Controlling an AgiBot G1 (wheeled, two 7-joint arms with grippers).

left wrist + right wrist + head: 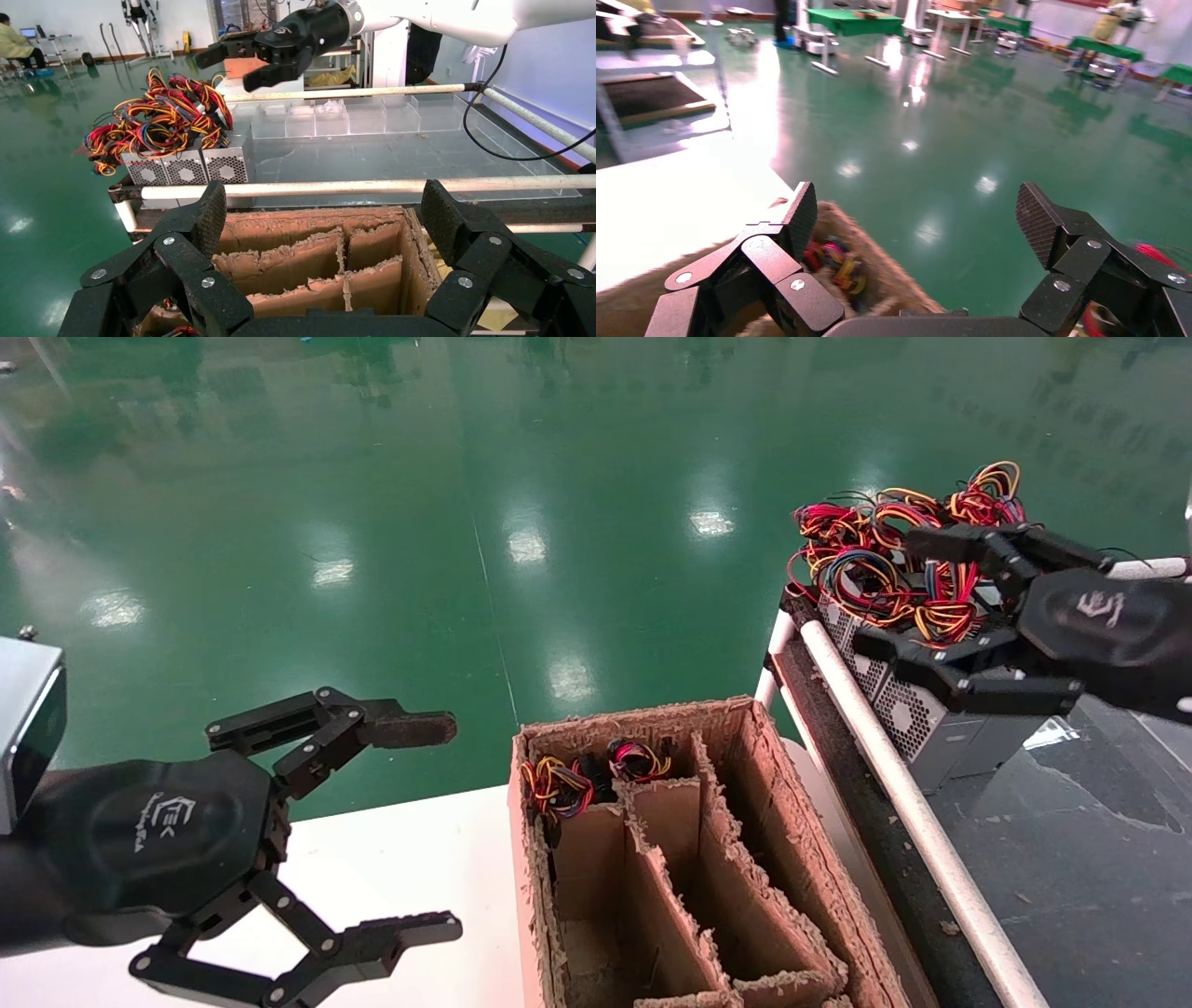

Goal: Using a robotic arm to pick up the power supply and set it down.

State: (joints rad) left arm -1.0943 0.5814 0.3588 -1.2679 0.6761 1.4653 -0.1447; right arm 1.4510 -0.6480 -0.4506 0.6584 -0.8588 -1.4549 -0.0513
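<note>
- We pick the cardboard box [736,859] with its dividers as our landmark.
- Our right gripper [917,603] is the robotic arm for this job. It hangs up and to the right of the cardboard box, over the rack [894,775] that stands just beside the box.
- Its claw is spread wide and holds nothing.
- The power supplies [908,710] are grey metal boxes standing in a row on the rack, right of the cardboard box. Their wires [894,551] pile on top in red, yellow, orange and black.
- The claw is right at the wires, but we cannot tell if it touches them.
- We think this is the reaching step, before any grab.
- Next, we think the claw must go down past the wires and close on one grey box, not on the loose wires.
- Some wires [596,770] already peek out of the far corner of the cardboard box.
- Our left gripper [424,826] waits left of the cardboard box, above the white table [410,859], spread wide too.
</note>
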